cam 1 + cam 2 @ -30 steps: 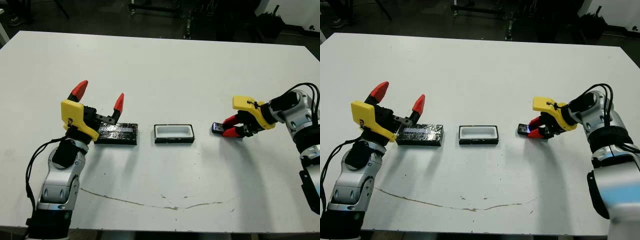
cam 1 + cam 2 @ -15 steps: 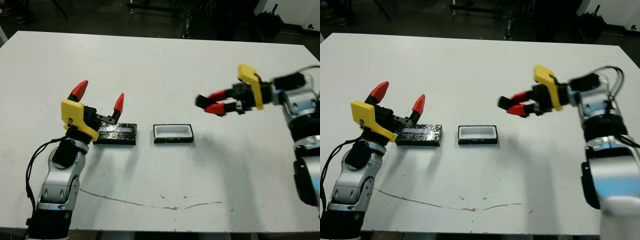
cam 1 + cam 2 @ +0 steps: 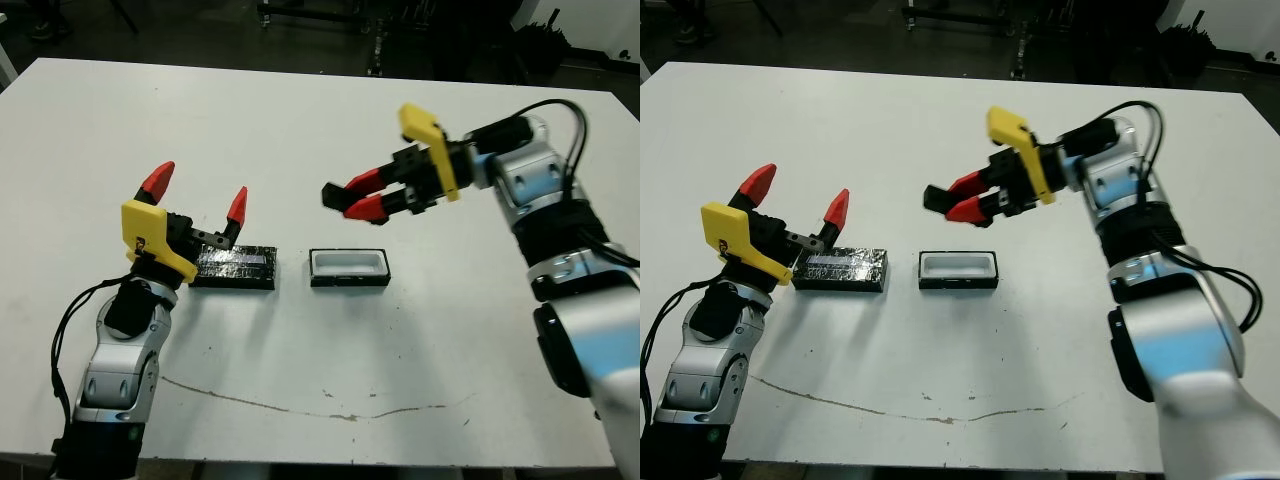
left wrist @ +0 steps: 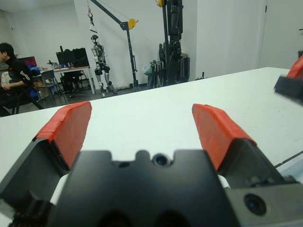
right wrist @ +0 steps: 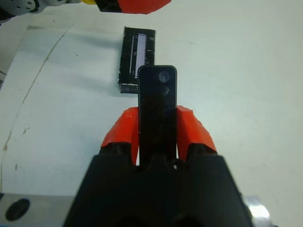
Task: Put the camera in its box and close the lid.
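White table (image 3: pixel 300 120) under you: right gripper (image 3: pixel 352 200) is clamped on the slim, rigid black bar camera (image 5: pixel 157 109), airborne above the white-lined black tray box (image 3: pixel 348 267) mid-table; likely light and slick, so keep gripping its narrow sides; left gripper (image 3: pixel 198 193) spread, empty.

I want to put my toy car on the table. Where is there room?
The far half of the table, beyond the lid and box, is bare. So is the near strip in front of them. It is crowded in the middle: left gripper by the lid, right gripper holding the camera above the box.
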Controlling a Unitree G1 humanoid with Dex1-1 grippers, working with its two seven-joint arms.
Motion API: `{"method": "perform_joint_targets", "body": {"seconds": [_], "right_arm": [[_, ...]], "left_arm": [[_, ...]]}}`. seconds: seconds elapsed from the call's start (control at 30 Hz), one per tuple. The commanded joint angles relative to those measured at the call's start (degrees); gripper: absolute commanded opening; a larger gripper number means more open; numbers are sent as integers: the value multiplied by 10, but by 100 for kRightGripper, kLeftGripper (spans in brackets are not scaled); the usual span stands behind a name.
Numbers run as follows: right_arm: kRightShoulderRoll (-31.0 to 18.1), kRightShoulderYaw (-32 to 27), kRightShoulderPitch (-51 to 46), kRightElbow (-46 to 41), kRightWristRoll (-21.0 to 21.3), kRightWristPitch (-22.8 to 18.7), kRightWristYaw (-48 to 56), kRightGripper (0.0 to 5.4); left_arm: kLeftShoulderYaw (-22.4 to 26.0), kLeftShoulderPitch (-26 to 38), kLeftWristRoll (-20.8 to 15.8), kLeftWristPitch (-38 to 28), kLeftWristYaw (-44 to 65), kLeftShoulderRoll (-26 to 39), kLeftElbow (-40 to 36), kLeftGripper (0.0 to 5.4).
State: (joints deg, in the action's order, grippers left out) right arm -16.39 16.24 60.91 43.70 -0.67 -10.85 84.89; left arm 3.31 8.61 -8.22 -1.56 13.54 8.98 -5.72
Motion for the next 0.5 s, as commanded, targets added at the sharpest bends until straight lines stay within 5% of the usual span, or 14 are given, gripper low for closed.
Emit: {"method": "perform_joint_targets", "body": {"seconds": [0.03,0.5], "right_arm": [[0,9,12,5,8,-6,-7,166],[8,16,-3,33,15,20,-20,166]], "left_arm": [[0,-5,2,11,2,6,-5,540],[-1,-6,-1,14,2,4,-8,540]]}}
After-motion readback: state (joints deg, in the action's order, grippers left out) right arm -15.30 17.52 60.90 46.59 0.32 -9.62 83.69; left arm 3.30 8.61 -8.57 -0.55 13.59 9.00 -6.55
